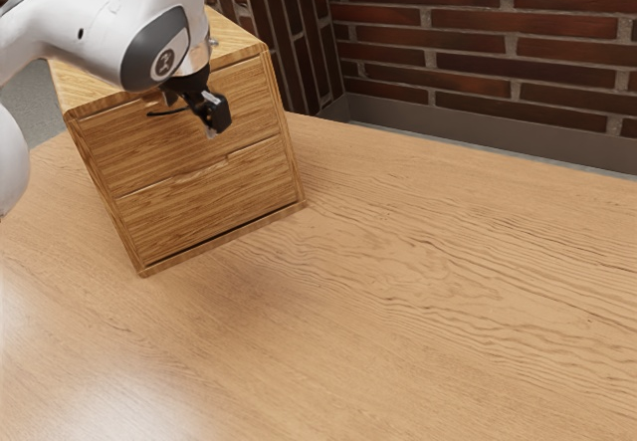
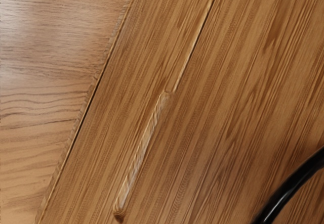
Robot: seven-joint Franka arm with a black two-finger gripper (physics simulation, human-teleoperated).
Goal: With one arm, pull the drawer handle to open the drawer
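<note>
A wooden cabinet point(image 1: 189, 162) with two drawer fronts stands at the table's far left in the exterior view. My gripper carries a thin black cable point(image 1: 162, 112). The lower drawer point(image 1: 214, 207) has a wooden lip point(image 1: 189, 177) along its top edge. Both drawers sit flush with the cabinet. My gripper point(image 1: 213, 114) hangs just in front of the upper drawer, to the right of the black cable in the exterior view. In the wrist view the black cable point(image 2: 293, 183) curves in at a corner, and the wooden lip point(image 2: 144, 145) runs along the seam between the drawers.
The cabinet rests on a broad wooden table point(image 1: 418, 302). A brick wall point(image 1: 478, 43) with a grey base strip point(image 1: 498, 127) runs behind it. My white arm point(image 1: 90, 23) crosses over the cabinet's top left.
</note>
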